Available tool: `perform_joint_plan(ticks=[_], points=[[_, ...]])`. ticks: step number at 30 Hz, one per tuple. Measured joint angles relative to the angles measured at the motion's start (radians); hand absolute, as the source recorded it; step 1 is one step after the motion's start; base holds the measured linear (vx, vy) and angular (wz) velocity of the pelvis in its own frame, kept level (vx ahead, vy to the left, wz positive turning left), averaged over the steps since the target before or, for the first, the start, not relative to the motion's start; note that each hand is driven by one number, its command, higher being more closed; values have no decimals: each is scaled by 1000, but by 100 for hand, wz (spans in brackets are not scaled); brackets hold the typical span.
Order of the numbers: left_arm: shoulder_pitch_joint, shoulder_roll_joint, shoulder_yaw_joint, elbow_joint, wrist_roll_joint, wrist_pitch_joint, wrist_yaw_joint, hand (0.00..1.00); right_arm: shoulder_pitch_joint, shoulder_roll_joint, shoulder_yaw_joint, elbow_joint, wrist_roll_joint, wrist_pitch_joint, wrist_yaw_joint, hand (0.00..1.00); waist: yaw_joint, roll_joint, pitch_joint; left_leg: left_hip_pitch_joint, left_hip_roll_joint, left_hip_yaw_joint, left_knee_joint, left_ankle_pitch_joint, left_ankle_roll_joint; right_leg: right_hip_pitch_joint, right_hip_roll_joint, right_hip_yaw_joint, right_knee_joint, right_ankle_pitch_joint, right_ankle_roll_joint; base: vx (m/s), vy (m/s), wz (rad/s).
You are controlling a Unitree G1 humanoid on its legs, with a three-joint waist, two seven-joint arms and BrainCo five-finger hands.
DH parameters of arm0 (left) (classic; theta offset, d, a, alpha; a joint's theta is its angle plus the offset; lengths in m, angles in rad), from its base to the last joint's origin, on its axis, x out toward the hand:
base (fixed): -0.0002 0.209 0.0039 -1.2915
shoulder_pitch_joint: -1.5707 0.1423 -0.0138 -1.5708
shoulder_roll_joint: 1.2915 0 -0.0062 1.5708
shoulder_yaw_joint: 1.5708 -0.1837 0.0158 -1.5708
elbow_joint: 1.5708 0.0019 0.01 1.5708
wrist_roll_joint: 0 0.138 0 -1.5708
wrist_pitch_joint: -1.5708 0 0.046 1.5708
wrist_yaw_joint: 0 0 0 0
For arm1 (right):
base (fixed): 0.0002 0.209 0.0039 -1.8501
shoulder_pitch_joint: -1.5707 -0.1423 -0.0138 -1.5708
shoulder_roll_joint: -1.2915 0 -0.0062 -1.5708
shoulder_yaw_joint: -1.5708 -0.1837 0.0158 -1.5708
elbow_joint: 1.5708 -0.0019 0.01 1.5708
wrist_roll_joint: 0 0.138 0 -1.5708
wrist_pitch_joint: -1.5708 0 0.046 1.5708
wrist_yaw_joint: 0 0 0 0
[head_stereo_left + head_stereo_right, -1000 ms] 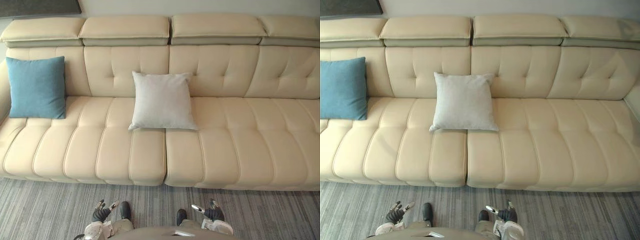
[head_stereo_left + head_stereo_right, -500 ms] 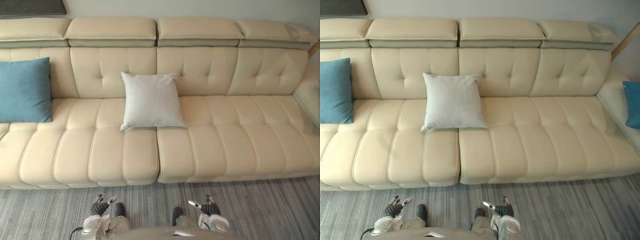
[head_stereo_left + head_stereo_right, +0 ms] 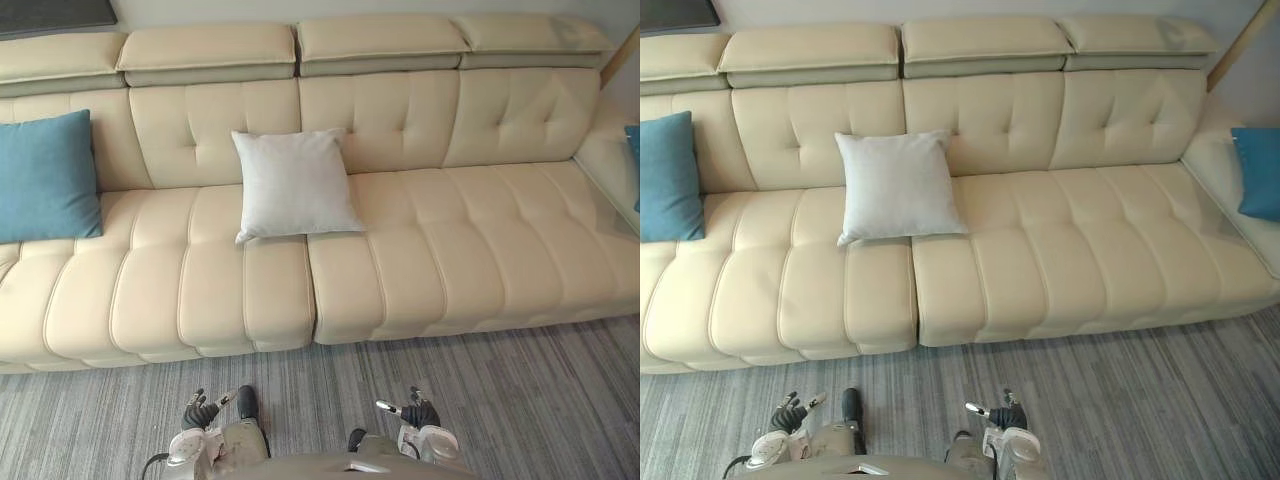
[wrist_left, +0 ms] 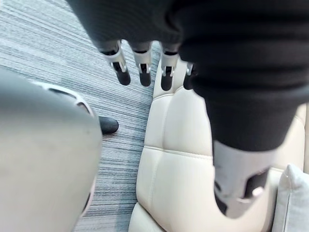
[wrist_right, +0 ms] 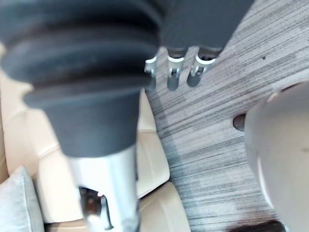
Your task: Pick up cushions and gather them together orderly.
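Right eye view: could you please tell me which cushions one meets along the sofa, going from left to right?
In order: left blue cushion → light grey cushion → right blue cushion.

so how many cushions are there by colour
blue cushions: 2
light grey cushions: 1
total: 3

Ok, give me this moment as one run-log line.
left hand: open, empty | right hand: open, empty | grey cushion: middle of sofa | blue cushion: left end | second blue cushion: right end
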Motion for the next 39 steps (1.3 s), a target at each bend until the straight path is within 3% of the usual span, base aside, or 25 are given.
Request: perform_joint_plan(ticks=[1, 2, 4, 7, 8, 11, 13, 18, 19, 20, 21, 22, 24, 25, 28, 29, 30, 31, 33, 34, 36, 37, 39], points=[[0, -5, 7, 1, 0, 0, 1, 0, -3, -1, -5, 0, 0, 0, 0, 0, 2, 8, -3, -5, -2, -16, 56, -46, 17, -4, 4, 14, 1, 4, 4, -38, 115, -87], [5, -19, 8, 11, 0, 4, 0, 0, -9, -5, -12, -1, 0, 2, 0, 0, -10, 28, -9, -5, 0, -28, 98, -124, -9, -6, 16, 50, 2, 8, 12, -40, 94, -78], [5, -22, 7, 9, 1, 6, -1, 0, -3, 13, -40, 0, 0, 5, 0, 0, -17, 33, -26, -2, -34, -49, 112, -183, -30, -19, 15, 115, -30, 20, 4, -21, 136, -82], [2, -20, 7, 10, 1, 6, -1, 0, -3, 29, -48, 2, 0, 21, 1, 0, -28, 28, -28, 0, -51, -69, 95, -187, -26, -19, 25, 151, -92, 41, -15, 16, 102, -54], [0, -12, 6, 13, 1, 11, -1, 0, -3, 34, -57, 4, 0, 21, 2, 0, -32, 19, -33, 5, -56, -64, 81, -188, -25, -13, 28, 169, -139, 79, -20, 60, 85, -54], [-9, 3, 4, 32, 3, 16, -1, 0, -7, 49, -86, 43, 2, 22, 1, 0, -34, -3, -46, 20, -56, -42, 62, -191, -23, -10, 36, 205, -186, 138, 8, 101, 5, -47], [-10, 2, 3, 33, 5, 16, -2, 0, -6, 49, -95, 44, 4, 23, 1, 0, -34, -5, -47, 40, -51, -37, 63, -192, -25, -5, 50, 229, -204, 162, 12, 165, -33, -59], [-27, -12, 4, 51, 5, 17, -2, 0, -50, 41, -104, 45, 4, 22, 1, 0, -18, 17, -36, 91, -9, 10, 74, -233, 2, -32, 111, 280, -225, 238, -28, 95, -30, -102], [-29, -17, 5, 50, 5, 17, -2, 0, -59, 35, -98, 46, 4, 22, 1, 0, -9, 29, -34, 101, 10, 56, 73, -241, 6, -54, 130, 246, -226, 284, -43, -13, -3, -137], [-31, -28, 5, 49, 4, 17, -2, 0, -72, 28, -78, 44, 3, 22, 1, 0, -5, 50, -27, 106, 40, 106, 69, -242, 10, -75, 140, 131, -232, 310, -93, -16, -23, -141], [-33, -30, 4, 46, 5, 18, -4, 0, -83, 27, -73, 44, 3, 23, 1, 0, -5, 55, -22, 112, 46, 149, 65, -243, 9, -94, 124, -1, -199, 267, -139, -21, -50, -131], [-34, -29, 2, 45, 4, 18, -6, 0, -88, 26, -72, 45, 2, 26, 1, 0, -4, 51, -22, 129, 44, 202, 59, -243, 9, -114, 90, -196, -116, 179, -161, -6, -52, -99], [-27, -29, -15, 45, 4, 23, -8, 0, -78, 15, -75, 44, 1, 26, 0, 0, -6, 58, -19, 180, 43, 269, 49, -249, -2, -92, 36, -401, -62, 123, -163, 7, -32, -110], [-26, -21, -16, 48, 4, 23, -11, 0, -69, 11, -75, 46, 1, 26, 0, 0, -10, 72, -11, 210, 43, 290, 44, -260, -20, -83, 48, -401, -54, 118, -138, 19, -38, -92], [-18, -20, -26, 49, 4, 23, -20, 0, -56, -2, -76, 46, 1, 26, 0, 0, -23, 97, -17, 228, 74, 297, 70, -287, -57, -113, 88, -339, -14, 74, -126, 58, -113, -73], [-17, -15, -25, 48, 5, 24, -21, 0, -57, -2, -75, 48, 1, 26, 0, 0, -18, 93, -14, 216, 97, 279, 149, -292, -53, -119, 91, -314, 20, 52, -131, 123, -149, -77], [-14, -13, -26, 48, 5, 25, -21, 0, -48, 1, -66, 48, 2, 26, -1, 0, -19, 76, -2, 135, 157, 198, 393, -275, -22, -109, 99, -289, 52, 23, -138, 148, -181, -69], [-10, -13, -26, 39, 6, 25, -22, 0, -44, 5, -65, 46, 3, 26, -1, 0, -19, 77, -2, 105, 178, 167, 477, -260, -3, -103, 108, -277, 58, 15, -140, 122, -148, -66], [-4, -11, -25, 32, 5, 26, -22, 0, -38, 0, -66, 38, 5, 26, -4, 0, -11, 74, 10, 28, 209, 85, 677, -270, -2, -77, 130, -235, 75, -10, -156, 130, -43, -63], [-1, -12, -26, 18, 5, 26, -22, 0, -32, -1, -65, 38, 12, 27, -5, 0, -6, 78, 12, -15, 191, 39, 762, -302, -6, -58, 141, -201, 84, -25, -158, 227, -16, -75], [3, -17, -31, -2, 2, 23, -23, 0, -32, 2, -65, 36, 15, 28, -6, 0, 4, 75, 13, -63, 129, -15, 765, -338, -11, -40, 147, -153, 80, -34, -157, 195, 17, -81], [5, -22, -35, -19, 2, 23, -23, 0, -32, 4, -66, 35, 16, 29, -6, 0, 17, 76, 13, -100, 84, -41, 714, -358, -11, -30, 152, -116, 68, -36, -156, 156, 61, -85], [8, -28, -35, -37, 1, 22, -23, 0, -34, 8, -65, 32, 18, 34, -17, 0, 26, 77, 16, -133, 42, -66, 605, -362, -7, -11, 156, -82, 45, -37, -155, 218, 117, -73]])
